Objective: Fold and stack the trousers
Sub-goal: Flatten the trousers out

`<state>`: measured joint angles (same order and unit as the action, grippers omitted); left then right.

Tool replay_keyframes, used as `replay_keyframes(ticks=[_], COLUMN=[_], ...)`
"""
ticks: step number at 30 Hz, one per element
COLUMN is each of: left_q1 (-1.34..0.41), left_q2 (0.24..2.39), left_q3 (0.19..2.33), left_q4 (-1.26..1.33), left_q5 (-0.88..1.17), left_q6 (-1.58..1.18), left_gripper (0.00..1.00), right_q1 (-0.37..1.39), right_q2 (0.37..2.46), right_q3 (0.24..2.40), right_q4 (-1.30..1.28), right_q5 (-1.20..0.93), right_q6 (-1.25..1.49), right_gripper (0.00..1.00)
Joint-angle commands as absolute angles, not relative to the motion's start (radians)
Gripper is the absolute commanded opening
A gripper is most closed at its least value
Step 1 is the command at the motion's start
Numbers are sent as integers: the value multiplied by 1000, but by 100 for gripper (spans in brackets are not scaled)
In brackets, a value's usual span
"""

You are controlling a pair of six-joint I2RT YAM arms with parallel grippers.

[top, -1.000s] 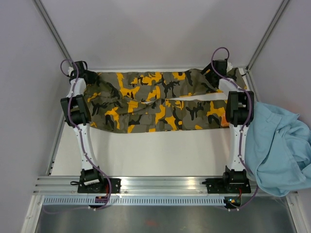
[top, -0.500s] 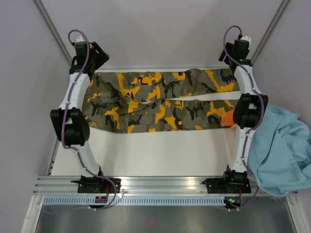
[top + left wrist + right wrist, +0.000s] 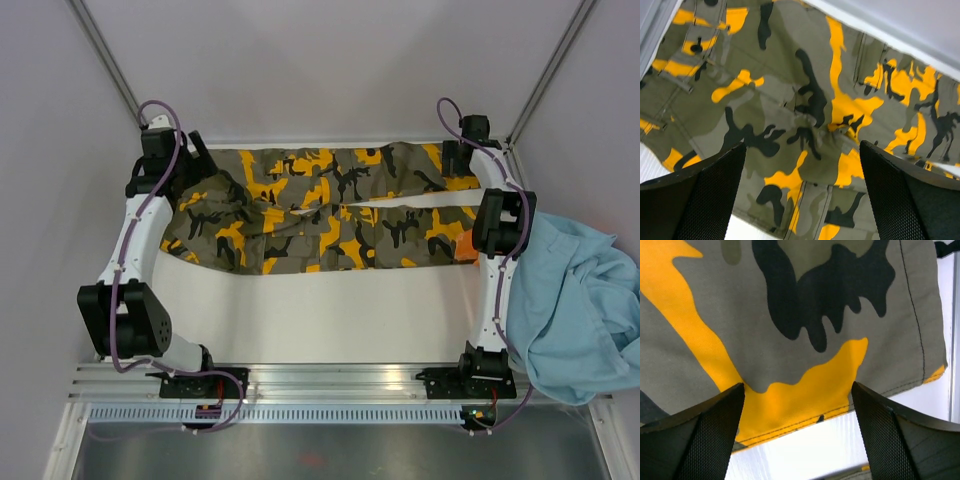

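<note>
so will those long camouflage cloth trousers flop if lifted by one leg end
Probably floppy: the camouflage cloth trousers lie limp and creased, so a lifted end would likely sag and drag the rest. The seams and pockets suggest sturdy woven fabric, probably grippy rather than slippery.

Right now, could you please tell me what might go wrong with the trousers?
The right fingers hang open over one hem of the trousers only, so a grab may lift just that leg. The light-blue garment drapes beside the right arm, which could snag it. The orange garment at the near hem may get dragged along.
</note>
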<state>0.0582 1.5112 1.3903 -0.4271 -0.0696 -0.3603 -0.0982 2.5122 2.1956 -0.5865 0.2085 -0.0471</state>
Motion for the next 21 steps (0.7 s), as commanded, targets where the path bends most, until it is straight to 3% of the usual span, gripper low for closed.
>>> replay_keyframes(ticks=[1,8,15,21], left_q1=[55,57,71,100], left_q2=[1434,1419,1424,1433], left_q3=[1329,1221,1198,1189], left_q4=[-448,-456,-463,-469], left_q5=[-71,-75,-115,-147], left_q6=[-308,-351,-367,-433], left_gripper=[100,100,100,100], right_q1=[-100,-124,-233,-250], right_q2=[2519,2513,2356,2283], right_q3=[2183,2037,1783,1717], right_q4=[-630,-629,-511,-511], right_q5=[228,295,210,186], right_q6=[-109,-16,136,146], right_gripper=[95,95,92,91])
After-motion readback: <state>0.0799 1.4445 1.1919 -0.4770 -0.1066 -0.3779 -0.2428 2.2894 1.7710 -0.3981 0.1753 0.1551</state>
